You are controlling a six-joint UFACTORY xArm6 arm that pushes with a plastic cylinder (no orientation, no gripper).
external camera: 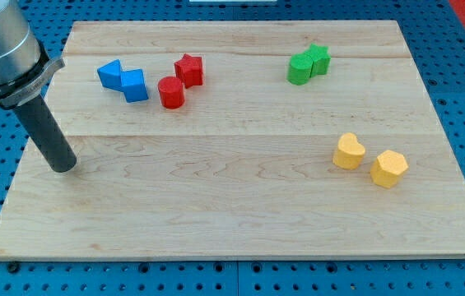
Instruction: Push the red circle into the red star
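The red circle [171, 92] stands on the wooden board, just below and left of the red star [189, 70]; the two look to be touching or almost touching. My tip [64, 165] rests on the board at the view's left, well below and left of the red circle, with the dark rod rising up and left to the arm's grey body.
Two blue blocks [110, 74] [134, 85] sit side by side left of the red circle. Two green blocks [300, 69] [318, 58] sit at the top right. Two yellow blocks [348, 152] [388, 168] sit at the right. The board's left edge [20, 168] is close to my tip.
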